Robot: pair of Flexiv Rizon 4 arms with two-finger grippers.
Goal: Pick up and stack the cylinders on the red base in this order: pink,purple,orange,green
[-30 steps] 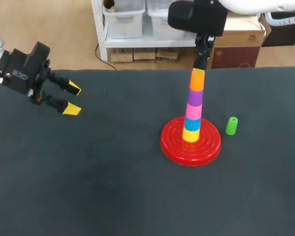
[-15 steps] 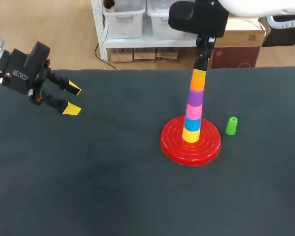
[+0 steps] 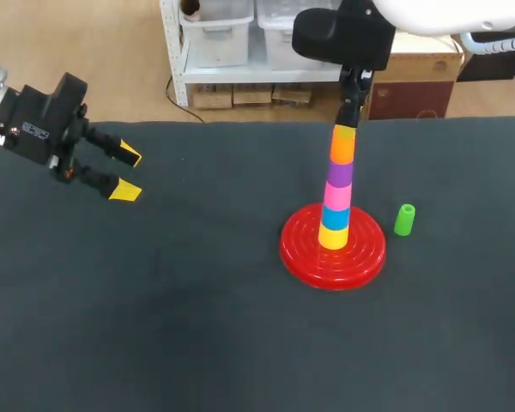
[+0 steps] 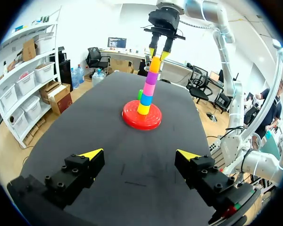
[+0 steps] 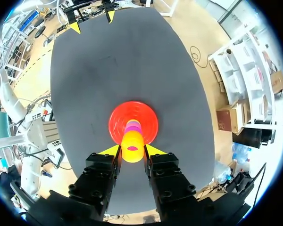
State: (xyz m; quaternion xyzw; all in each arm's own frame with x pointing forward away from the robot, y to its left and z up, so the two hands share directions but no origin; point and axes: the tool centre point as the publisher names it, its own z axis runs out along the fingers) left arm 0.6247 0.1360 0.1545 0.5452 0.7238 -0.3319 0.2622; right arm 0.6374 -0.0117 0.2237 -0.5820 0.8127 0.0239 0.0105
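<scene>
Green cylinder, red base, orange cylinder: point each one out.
green cylinder (image 3: 403,220), head view, middle of its side
red base (image 3: 365,249), head view, bare right rim
orange cylinder (image 3: 342,144), head view, middle of its side

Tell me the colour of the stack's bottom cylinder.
Yellow cylinder; head view shows it best.

Red base (image 3: 371,251), green cylinder (image 3: 403,220)
</scene>
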